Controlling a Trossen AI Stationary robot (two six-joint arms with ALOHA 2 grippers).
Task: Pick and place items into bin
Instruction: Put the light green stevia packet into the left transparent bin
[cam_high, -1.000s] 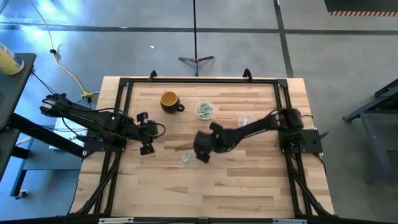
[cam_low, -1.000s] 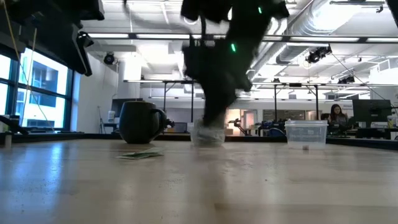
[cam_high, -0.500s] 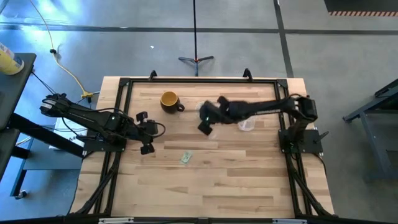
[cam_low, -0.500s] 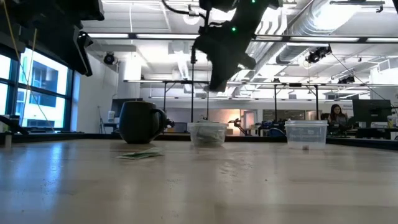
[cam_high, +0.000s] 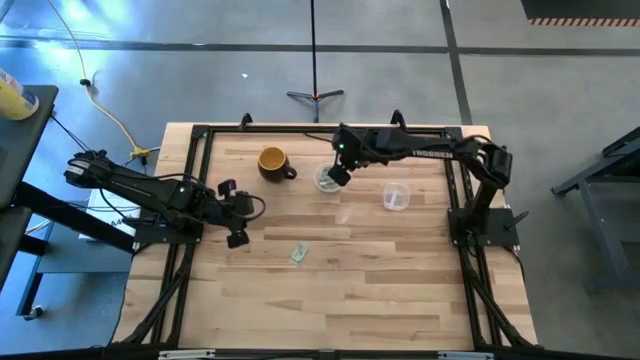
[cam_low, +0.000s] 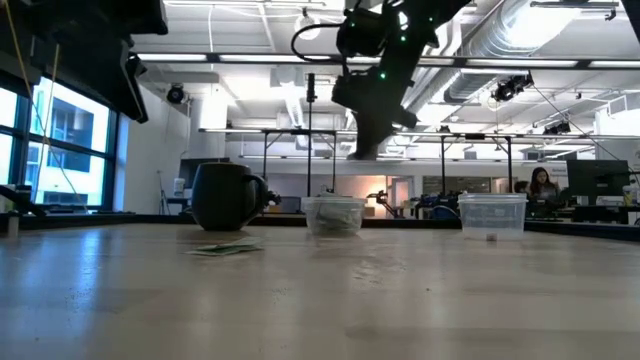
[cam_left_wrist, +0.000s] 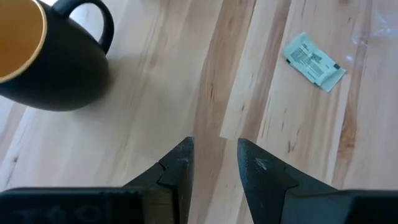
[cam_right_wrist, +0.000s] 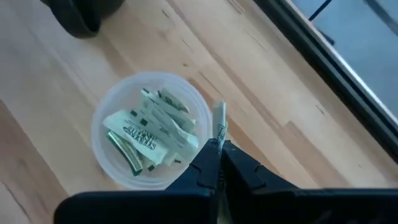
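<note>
R gripper is stretched across the far side of the table, hanging just above the bin, at its rim on the side toward the clear cup. In the R wrist view its fingertips are pinched together on one slip, held on edge w/ its free end sticking out past the tips, right next to the bin wall; can't tell if that end is over the rim or just outside it. Bin already has a pile of slips inside, lying crosswise on each other, green-and-white print visible. In the low view the R gripper hangs clear above the bin, not touching it, w/ the mug to one side and the cup to the other. One more slip lies flat on the bare wood near the table's middle, well apart from the bin and from the R gripper; same slip shows in the L wrist view and as a thin flat shape in the low view. L gripper waits at the L side of the table, fingers apart w/ nothing between them, mug near it. Black mug stands just beside the bin, on the side away from the cup.
</note>
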